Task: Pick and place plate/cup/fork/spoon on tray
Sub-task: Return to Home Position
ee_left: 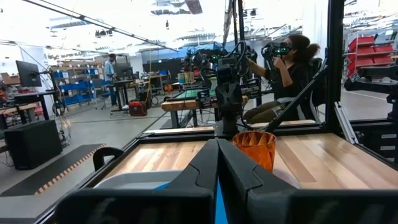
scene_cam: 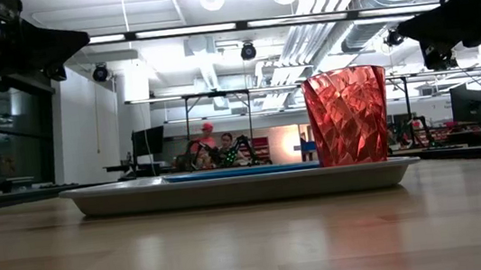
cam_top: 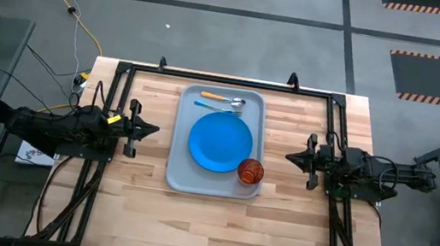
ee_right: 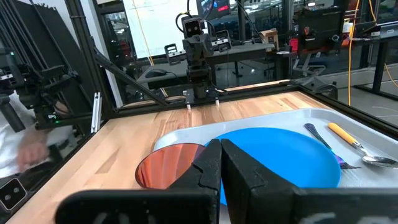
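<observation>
The pale grey-blue tray lies in the middle of the table. The blue plate rests flat on the tray. The red-orange cup stands upright on the tray's near right corner, beside the plate. The orange-handled spoon and the blue fork lie on the tray's far end. My left gripper hangs shut left of the tray, above the table. My right gripper hangs shut right of the tray. Neither touches anything.
A black frame runs along the table's far edge and down both sides. Bare wood lies between tray and near edge. People show in the room beyond the table, one seated with a headset.
</observation>
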